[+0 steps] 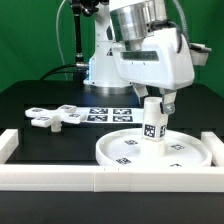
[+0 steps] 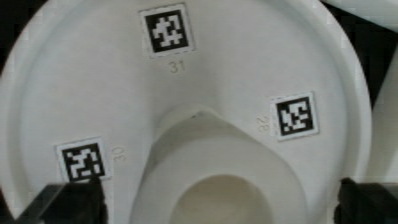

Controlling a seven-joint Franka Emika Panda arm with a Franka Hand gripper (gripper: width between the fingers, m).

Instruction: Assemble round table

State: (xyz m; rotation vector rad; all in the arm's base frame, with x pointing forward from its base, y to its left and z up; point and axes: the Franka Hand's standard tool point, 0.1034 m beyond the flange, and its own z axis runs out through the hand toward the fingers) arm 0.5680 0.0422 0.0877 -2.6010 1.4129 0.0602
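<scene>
The large round disc lies flat on the black table, rim up, just behind the front wall. The short post stands upright at its middle, a square tag on its side. My gripper hangs straight above, open, a finger on either side of the post's top and apart from it. In the wrist view the post rises from the disc between the dark fingers, with a gap on each side. The cross-shaped foot lies loose at the exterior view's left.
A white straight-walled frame runs along the table's front, with a wall piece at the exterior view's left. The marker board lies flat behind the disc. The arm's base stands at the back.
</scene>
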